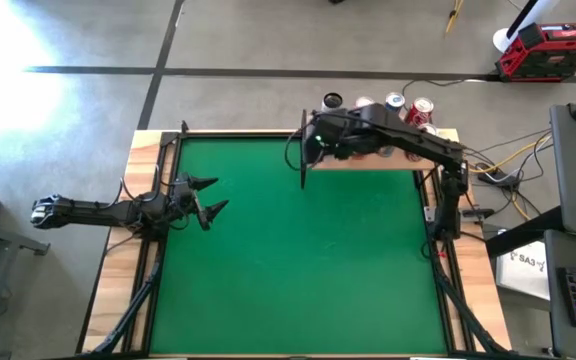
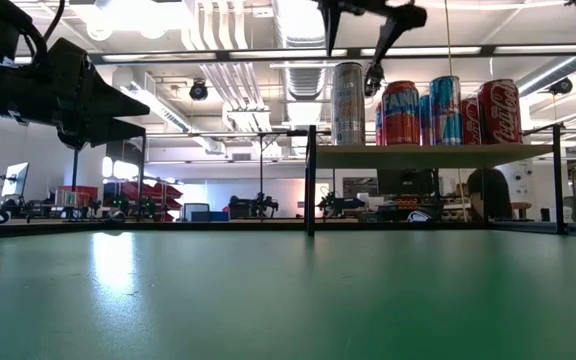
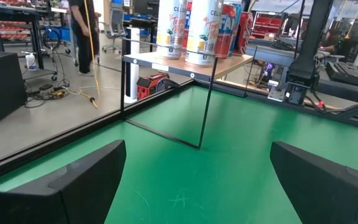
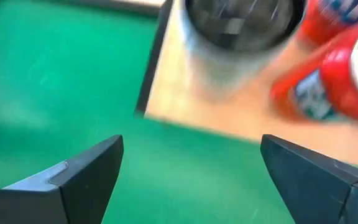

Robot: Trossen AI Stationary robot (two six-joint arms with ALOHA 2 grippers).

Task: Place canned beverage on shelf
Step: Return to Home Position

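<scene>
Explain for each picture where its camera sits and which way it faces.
High: overhead, facing straight down; left arm and right arm show.
Low: at green mat level, facing the shelf; right jaws above the cans.
Left wrist: on that arm, facing the shelf across the mat; open left jaws.
Right wrist: on that arm, facing down at the shelf edge; open right jaws.
Shared: all four see the shelf and cans.
</scene>
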